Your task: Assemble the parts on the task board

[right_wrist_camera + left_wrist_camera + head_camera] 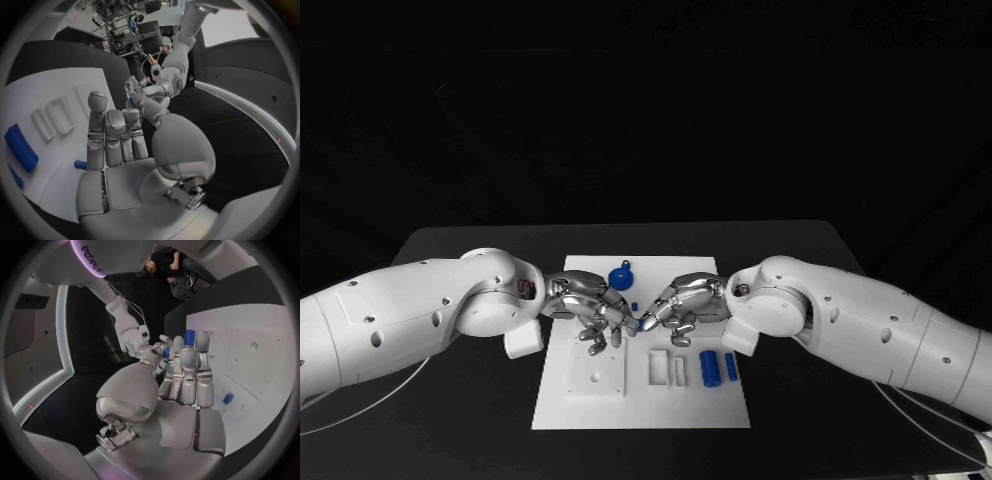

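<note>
A small blue part (635, 306) is seen above the task board (589, 400), held at the fingertips of the right hand (672, 312), close to the left hand's fingertips.

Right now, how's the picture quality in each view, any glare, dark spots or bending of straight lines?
Head view: the white task board is bright, the room behind pure black. Left wrist view: fisheye bends the board's edges; highlights gleam on the left hand. Right wrist view: the same bending; the right hand is evenly lit and the blue parts look sharp.
</note>
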You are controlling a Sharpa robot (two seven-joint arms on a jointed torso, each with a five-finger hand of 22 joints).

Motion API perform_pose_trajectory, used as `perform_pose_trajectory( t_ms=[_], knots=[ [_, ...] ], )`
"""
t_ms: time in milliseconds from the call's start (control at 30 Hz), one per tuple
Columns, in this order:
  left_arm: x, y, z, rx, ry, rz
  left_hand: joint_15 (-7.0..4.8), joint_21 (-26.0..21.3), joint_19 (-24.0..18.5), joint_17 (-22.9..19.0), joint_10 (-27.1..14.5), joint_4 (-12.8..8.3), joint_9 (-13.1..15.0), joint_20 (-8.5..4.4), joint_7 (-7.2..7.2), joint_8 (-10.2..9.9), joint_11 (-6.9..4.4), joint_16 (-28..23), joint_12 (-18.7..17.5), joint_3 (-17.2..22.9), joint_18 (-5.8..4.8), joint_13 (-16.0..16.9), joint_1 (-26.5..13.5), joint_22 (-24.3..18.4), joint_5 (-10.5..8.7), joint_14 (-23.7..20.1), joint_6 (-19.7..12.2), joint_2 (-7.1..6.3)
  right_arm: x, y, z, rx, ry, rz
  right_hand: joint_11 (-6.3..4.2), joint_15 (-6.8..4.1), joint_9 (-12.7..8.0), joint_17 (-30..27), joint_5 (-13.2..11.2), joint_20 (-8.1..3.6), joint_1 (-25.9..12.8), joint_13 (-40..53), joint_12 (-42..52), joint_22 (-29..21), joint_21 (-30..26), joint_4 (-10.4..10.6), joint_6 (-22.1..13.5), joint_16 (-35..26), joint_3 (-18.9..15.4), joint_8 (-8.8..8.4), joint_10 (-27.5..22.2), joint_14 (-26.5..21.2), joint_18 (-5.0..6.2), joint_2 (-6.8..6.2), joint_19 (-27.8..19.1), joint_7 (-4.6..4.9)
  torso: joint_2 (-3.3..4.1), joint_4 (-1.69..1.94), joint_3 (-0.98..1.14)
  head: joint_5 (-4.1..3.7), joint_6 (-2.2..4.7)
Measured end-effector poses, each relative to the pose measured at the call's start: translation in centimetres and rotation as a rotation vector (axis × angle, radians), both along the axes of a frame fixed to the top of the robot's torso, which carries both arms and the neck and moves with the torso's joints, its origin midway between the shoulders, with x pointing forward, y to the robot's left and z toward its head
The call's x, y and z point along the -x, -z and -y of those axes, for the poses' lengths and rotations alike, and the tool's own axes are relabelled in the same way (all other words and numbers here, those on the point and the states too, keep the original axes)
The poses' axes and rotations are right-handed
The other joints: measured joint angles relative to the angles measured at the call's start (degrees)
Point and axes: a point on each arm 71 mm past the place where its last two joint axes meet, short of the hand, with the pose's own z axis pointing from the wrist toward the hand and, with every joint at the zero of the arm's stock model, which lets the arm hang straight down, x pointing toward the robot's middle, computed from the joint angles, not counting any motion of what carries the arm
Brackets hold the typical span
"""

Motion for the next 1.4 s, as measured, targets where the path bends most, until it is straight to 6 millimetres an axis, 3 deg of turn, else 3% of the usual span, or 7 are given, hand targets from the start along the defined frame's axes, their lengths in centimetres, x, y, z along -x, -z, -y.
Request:
perform_pose_trajectory(
  t_ms=[367,1167,1400],
  knots=[
    [-0.05,0.03,0.04,-0.003,-0.001,-0.001,0.00,-0.23,0.00,-0.06,0.57,1.60,-1.42,0.00,-0.15,0.11,-0.13,0.00,0.00,0.22,0.00,-0.04,0.65,0.00,-0.99,0.00,0.58,0.60,-0.02,0.07,-0.02,0.002,0.002,-0.001,0.00,0.00,0.01,0.06,0.00,0.00,0.00,0.06,0.00,0.00,0.31,0.10,-0.03,0.00,0.11,-0.03,-0.01,0.00,-0.01,-0.01,0.00,0.03,0.00,-0.01,0.00,-0.03,-0.19],
    [-0.22,0.17,0.01,-0.009,-0.007,-0.002,-0.19,0.19,0.00,-0.05,2.70,-1.28,-2.25,0.00,-0.11,-0.02,-0.23,0.22,-2.24,4.91,-0.02,-0.86,1.20,0.00,1.25,-0.20,1.59,1.37,-0.07,0.43,-0.27,0.011,0.011,-0.003,0.09,0.00,0.01,0.04,-0.02,0.00,-0.25,0.14,0.00,0.00,0.31,0.10,0.12,0.00,0.10,0.01,-0.09,0.00,-0.01,-0.25,0.00,-0.07,0.00,0.02,0.01,-0.11,-0.36],
    [-0.30,0.26,-0.01,-0.009,-0.016,-0.002,-0.22,0.65,0.00,-0.05,4.52,-1.76,-2.70,0.00,0.18,-0.68,-0.58,0.22,-3.34,6.11,-0.06,-1.29,1.13,0.00,1.24,-0.18,3.33,1.43,-0.05,0.62,-0.41,0.016,0.014,-0.005,0.10,0.00,0.00,0.04,-0.01,0.20,-0.38,0.14,0.00,0.00,0.31,0.26,0.14,0.00,0.26,0.01,-0.09,0.00,0.00,-0.38,-0.21,-0.05,-0.01,0.01,-0.03,-0.09,-0.41]
  ],
)
